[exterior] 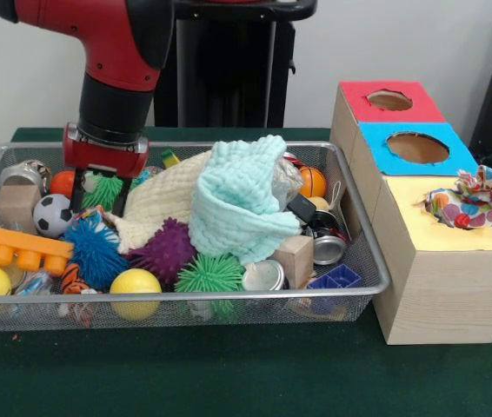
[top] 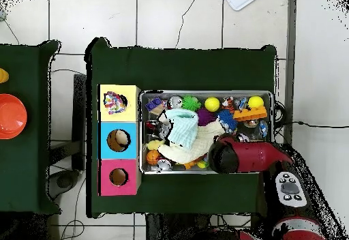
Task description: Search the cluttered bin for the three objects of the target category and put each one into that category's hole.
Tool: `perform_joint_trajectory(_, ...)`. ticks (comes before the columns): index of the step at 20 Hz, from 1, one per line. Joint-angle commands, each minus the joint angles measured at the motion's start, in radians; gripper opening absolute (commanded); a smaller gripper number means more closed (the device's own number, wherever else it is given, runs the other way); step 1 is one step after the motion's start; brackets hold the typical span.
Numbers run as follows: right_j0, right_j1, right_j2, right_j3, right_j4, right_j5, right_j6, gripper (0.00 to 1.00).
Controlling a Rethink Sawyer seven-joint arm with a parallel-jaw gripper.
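I see the wire bin (exterior: 363, 252) on the green table (exterior: 229, 373), and I place everything else against it. The wooden sorting box (exterior: 437, 287) stands just beside the bin's end nearest the red, blue and yellow tops; the red hole (exterior: 389, 100) and blue hole (exterior: 417, 148) are bare, and a patterned cloth (exterior: 472, 198) sits bunched in the yellow section's hole. The red arm (exterior: 111, 52) comes down into the opposite end of the bin. In the bin's middle a mint-green knit cloth (exterior: 242, 208) is heaped over a cream cloth (exterior: 163, 195), both riding above the other clutter. The gripper (exterior: 98, 193) hangs low at the cream cloth's edge, beside a soccer ball (exterior: 52, 215) and over a green spiky ball (exterior: 105, 189); its two dark fingers (exterior: 78, 195) stand apart, released, with the green spiky ball between them. Along the bin's near wall lie an orange block (exterior: 11, 248), a blue spiky ball (exterior: 96, 252), a purple spiky ball (exterior: 166, 250), another green spiky ball (exterior: 209, 274), two yellow balls (exterior: 135, 283) and a wooden cube (exterior: 296, 259). Cans (exterior: 326, 245) and a small basketball (exterior: 313, 182) sit at the box end of the bin. The overhead view shows the arm covering the gripper.
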Motion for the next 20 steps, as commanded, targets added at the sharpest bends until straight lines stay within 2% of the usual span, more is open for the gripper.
perform_joint_trajectory(1, 0.005, 0.073, 0.04, -0.059, -0.042, -0.058, 0.06, 1.0)
perform_joint_trajectory(10, 0.016, 0.113, 0.024, -0.087, -0.039, -0.085, 0.072, 1.0)
perform_joint_trajectory(17, 0.028, 0.13, 0.012, -0.103, -0.042, -0.063, 0.06, 1.0)
perform_joint_trajectory(18, 0.026, 0.13, 0.016, -0.103, -0.042, -0.062, 0.054, 0.0)
perform_joint_trajectory(20, 0.016, 0.121, 0.03, -0.096, -0.037, -0.05, 0.045, 0.0)
